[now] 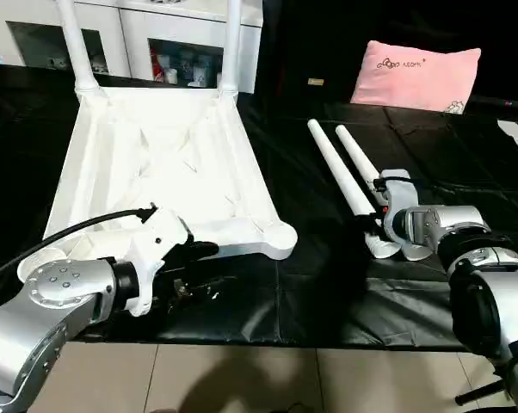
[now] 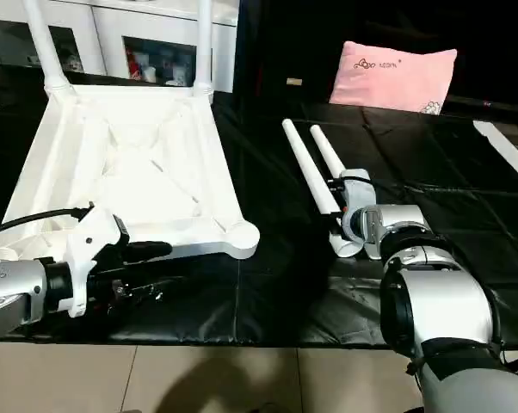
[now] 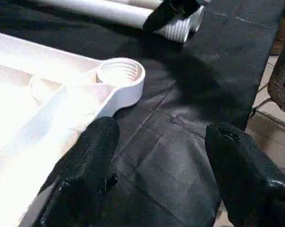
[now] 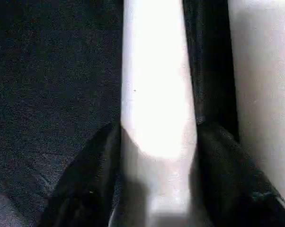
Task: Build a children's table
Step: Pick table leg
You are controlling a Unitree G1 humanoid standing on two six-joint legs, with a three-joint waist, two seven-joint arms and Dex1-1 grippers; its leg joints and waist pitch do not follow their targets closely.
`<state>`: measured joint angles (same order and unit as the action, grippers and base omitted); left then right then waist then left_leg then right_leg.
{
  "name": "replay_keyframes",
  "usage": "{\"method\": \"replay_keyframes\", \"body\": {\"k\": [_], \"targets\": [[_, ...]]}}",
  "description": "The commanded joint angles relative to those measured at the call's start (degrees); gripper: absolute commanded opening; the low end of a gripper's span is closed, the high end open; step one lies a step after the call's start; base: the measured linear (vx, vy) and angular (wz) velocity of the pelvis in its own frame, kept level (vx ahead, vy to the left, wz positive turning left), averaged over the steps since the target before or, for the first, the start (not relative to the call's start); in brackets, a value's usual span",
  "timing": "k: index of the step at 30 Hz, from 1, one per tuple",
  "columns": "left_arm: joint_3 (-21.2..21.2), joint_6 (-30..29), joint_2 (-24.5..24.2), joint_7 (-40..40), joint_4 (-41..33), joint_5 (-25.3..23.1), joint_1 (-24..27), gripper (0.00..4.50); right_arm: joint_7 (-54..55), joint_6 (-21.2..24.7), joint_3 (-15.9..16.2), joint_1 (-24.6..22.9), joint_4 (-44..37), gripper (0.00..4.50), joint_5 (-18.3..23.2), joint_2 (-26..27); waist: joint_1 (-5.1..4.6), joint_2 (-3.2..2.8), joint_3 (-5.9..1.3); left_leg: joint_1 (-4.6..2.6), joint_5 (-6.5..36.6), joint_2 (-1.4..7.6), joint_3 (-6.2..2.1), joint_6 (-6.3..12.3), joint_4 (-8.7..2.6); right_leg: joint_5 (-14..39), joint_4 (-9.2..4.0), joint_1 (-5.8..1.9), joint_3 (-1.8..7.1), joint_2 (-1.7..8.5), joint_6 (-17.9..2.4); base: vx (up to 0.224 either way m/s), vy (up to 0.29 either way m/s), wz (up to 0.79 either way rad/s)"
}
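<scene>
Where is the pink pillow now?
In the left eye view, the pink pillow lies at the far right of the black mat, beyond the two loose legs.

One white tabletop (image 1: 156, 163), upside down; four white tube legs, two standing in its far sockets (image 1: 70, 43), two lying loose (image 1: 341, 176); one pink pillow (image 1: 416, 76); one white cabinet (image 1: 138, 34).

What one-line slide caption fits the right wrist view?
Right gripper with its fingers on either side of a loose white table leg lying on the black mat.
</scene>
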<state>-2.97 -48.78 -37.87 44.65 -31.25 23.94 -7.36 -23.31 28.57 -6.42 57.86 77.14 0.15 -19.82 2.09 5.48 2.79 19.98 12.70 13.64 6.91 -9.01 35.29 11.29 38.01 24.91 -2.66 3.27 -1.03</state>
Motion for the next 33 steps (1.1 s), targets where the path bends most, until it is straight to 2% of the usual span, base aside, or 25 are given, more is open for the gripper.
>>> {"method": "replay_keyframes", "body": {"k": [1,3,4,10,11,14,15,17,18,20,21,22,24,27,30,31,32,33], "targets": [[-0.09,-0.32,-0.27,-0.34,-0.41,0.18,-0.77,3.35,0.44,0.66,-0.95,-1.48,0.6,2.15,0.15,0.16,0.13,-1.13,-3.51,1.08,2.97,-1.82,2.74,-0.57,-3.58,2.94,-3.67,-4.42,1.5,1.88,-12.62,0.0,0.0,0.0],[-0.27,-0.11,0.15,-0.68,-0.15,0.09,-1.05,3.35,0.38,0.32,-1.28,-1.52,0.46,2.02,0.38,0.19,0.12,-1.04,-3.54,1.15,2.74,-1.85,2.77,-0.66,-3.53,2.5,-3.64,-4.5,1.54,1.87,-12.58,0.0,0.0,0.0],[-0.44,0.09,0.48,-0.95,0.14,0.03,-1.26,3.35,0.26,-0.02,-1.37,-1.57,0.37,1.96,0.43,0.22,0.13,-1.27,-3.58,1.11,2.57,-1.85,2.78,-0.7,-3.5,2.0,-3.6,-4.52,1.54,1.87,-12.67,0.0,0.0,0.0],[-0.98,0.93,2.32,-2.24,1.36,0.16,-2.16,3.35,0.29,-1.74,-3.09,-1.42,-0.01,1.91,1.95,0.45,0.16,-1.34,-3.64,1.08,2.72,-1.78,2.8,-0.66,-3.5,1.4,-3.55,-4.56,1.52,1.94,-13.12,0.0,0.0,0.0],[-0.99,0.98,2.48,-2.31,1.46,0.16,-2.21,3.35,0.37,-1.77,-3.27,-1.4,-0.02,1.91,2.11,0.46,0.22,-1.68,-3.63,0.97,2.98,-1.8,2.78,-0.72,-3.49,1.51,-3.54,-4.49,1.51,1.95,-13.2,0.0,0.0,0.0],[-1.32,1.85,4.0,-3.06,2.78,-0.08,-2.69,3.35,0.64,-2.96,-4.83,-1.4,-0.28,1.91,3.35,0.71,0.19,-1.66,-3.64,1.01,3.85,-1.82,2.82,-0.65,-3.47,2.2,-3.69,-4.55,1.52,1.92,-13.12,0.0,0.0,0.0],[-1.6,2.57,5.07,-3.75,3.7,-0.36,-3.1,3.35,0.3,-3.88,-5.77,-1.36,-0.62,1.91,4.23,0.88,0.24,-2.15,-3.64,1.06,3.68,-1.8,2.74,-0.69,-3.49,1.81,-3.59,-4.58,1.54,1.97,-13.29,0.0,0.0,0.0],[-1.81,3.34,6.12,-4.49,4.72,-0.6,-3.65,3.35,-0.17,-4.53,-6.75,-1.18,-0.98,1.91,5.03,1.04,0.17,-2.01,-3.68,0.97,3.83,-1.77,2.81,-0.55,-3.45,1.48,-3.73,-4.52,1.47,1.89,-13.44,0.0,0.0,0.0],[-1.88,3.88,7.14,-5.28,5.91,-0.96,-4.39,3.35,-0.6,-5.25,-7.41,-0.95,-1.26,1.91,5.51,1.18,0.25,-2.42,-3.77,0.99,3.36,-1.82,2.72,-0.28,-3.43,0.38,-3.56,-4.61,1.46,1.9,-13.97,0.0,0.0,0.0],[-1.86,4.07,7.73,-5.79,6.51,-1.19,-4.82,3.35,-0.86,-5.7,-7.67,-0.82,-1.43,1.91,5.78,1.23,0.28,-2.22,-3.83,0.97,3.04,-1.82,2.75,0.1,-3.36,-0.3,-3.57,-4.71,1.44,1.89,-14.41,0.0,0.0,0.0],[-1.9,5.06,10.62,-8.57,8.85,-2.34,-6.95,3.35,-2.29,-8.24,-9.6,-0.44,-2.59,1.91,8.09,1.25,0.24,-2.31,-3.8,1.05,2.94,-1.79,2.8,0.33,-3.34,-0.71,-3.61,-4.74,1.5,1.91,-14.68,0.0,0.0,0.0],[-1.93,5.38,11.12,-9.03,9.44,-2.59,-7.38,3.35,-2.53,-8.76,-10.0,-0.39,-2.78,1.91,8.52,1.29,0.27,-2.07,-3.82,1.03,2.95,-1.77,2.86,0.56,-3.34,-0.8,-3.68,-4.8,1.49,1.91,-14.68,0.0,0.0,0.0],[-2.15,6.45,13.24,-11.69,12.2,-4.12,-9.29,3.35,-3.88,-10.18,-11.3,-0.52,-3.83,1.91,10.09,1.56,0.5,-2.08,-3.87,1.01,2.57,-1.76,2.87,1.3,-3.3,-1.36,-3.61,-4.86,1.52,1.97,-15.03,0.0,0.0,0.0],[-1.8,7.63,17.2,-16.25,16.28,-5.5,-12.5,3.35,-8.67,-9.03,-13.6,-1.59,-6.47,1.91,13.37,2.05,0.65,-1.96,-3.95,1.01,2.02,-1.78,2.9,2.09,-3.23,-2.03,-3.66,-5.05,1.6,1.9,-14.87,0.0,0.0,0.0],[-0.03,7.63,21.0,-19.94,19.32,-4.87,-15.58,3.35,-15.18,-6.72,-14.97,-3.82,-11.52,1.91,17.11,3.0,0.87,-1.82,-4.16,1.07,0.56,-1.71,2.78,3.24,-3.16,-4.38,-3.57,-5.26,1.65,2.13,-15.76,0.0,0.0,0.0],[1.71,7.39,23.95,-21.84,21.51,-3.55,-17.93,3.52,-20.22,-3.88,-15.11,-6.79,-17.67,1.91,20.2,4.04,0.75,-1.41,-4.06,1.2,0.55,-1.83,2.89,3.6,-3.2,-4.33,-3.73,-5.34,1.67,1.94,-15.71,0.0,0.0,0.0],[2.9,7.13,25.73,-22.59,22.49,-2.27,-19.14,3.62,-22.4,-1.62,-14.78,-9.19,-22.38,1.91,22.14,4.72,1.2,-1.53,-4.14,1.16,-0.59,-1.77,2.83,4.04,-3.04,-5.84,-3.64,-5.6,1.79,2.08,-15.59,0.0,0.0,0.0],[3.21,7.05,26.18,-22.73,22.73,-1.88,-19.5,3.69,-22.95,-1.01,-14.67,-9.92,-23.83,1.91,22.75,4.93,1.4,-1.51,-4.06,1.03,-1.04,-1.81,2.88,4.41,-3.11,-6.44,-3.83,-5.54,1.84,2.01,-15.47,0.0,0.0,0.0]]}}
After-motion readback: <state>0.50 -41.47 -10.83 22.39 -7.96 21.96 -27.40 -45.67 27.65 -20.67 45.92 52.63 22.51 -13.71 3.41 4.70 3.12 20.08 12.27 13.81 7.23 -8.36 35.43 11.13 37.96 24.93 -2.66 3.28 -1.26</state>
